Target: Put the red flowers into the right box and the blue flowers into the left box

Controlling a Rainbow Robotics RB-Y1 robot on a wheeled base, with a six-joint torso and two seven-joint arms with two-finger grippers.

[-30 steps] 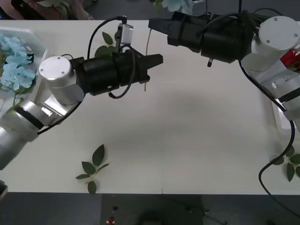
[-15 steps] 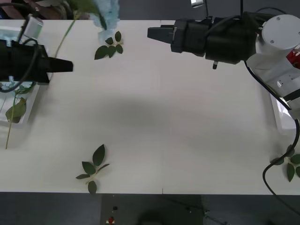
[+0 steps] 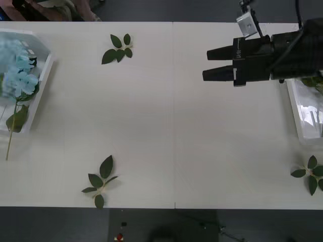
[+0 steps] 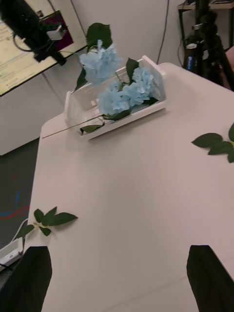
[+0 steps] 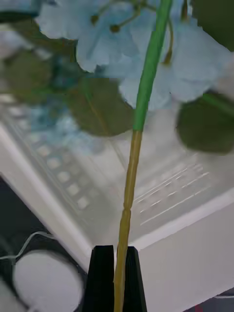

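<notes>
Blue flowers (image 3: 19, 75) lie in the white left box (image 3: 40, 88) at the table's far left, one stem hanging over its near edge. My left gripper (image 5: 119, 278) is shut on the stem (image 5: 141, 107) of another blue flower (image 4: 100, 62), which it holds just above that box (image 4: 122, 117). My right gripper (image 3: 204, 63) hovers open and empty over the table's right half, beside the right box (image 3: 301, 123). The right wrist view has its black fingers (image 4: 31, 278) wide apart. The red flowers are out of view.
Loose green leaf sprigs lie at the back (image 3: 117, 49), near the front edge (image 3: 100, 182) and at the front right (image 3: 310, 176). Between the boxes the white table top (image 3: 161, 126) is otherwise bare. My left arm (image 4: 29, 22) is beside the left box.
My left arm swung left out of the front view, carrying the blue flower to the left box. My right arm drew back to the right.
</notes>
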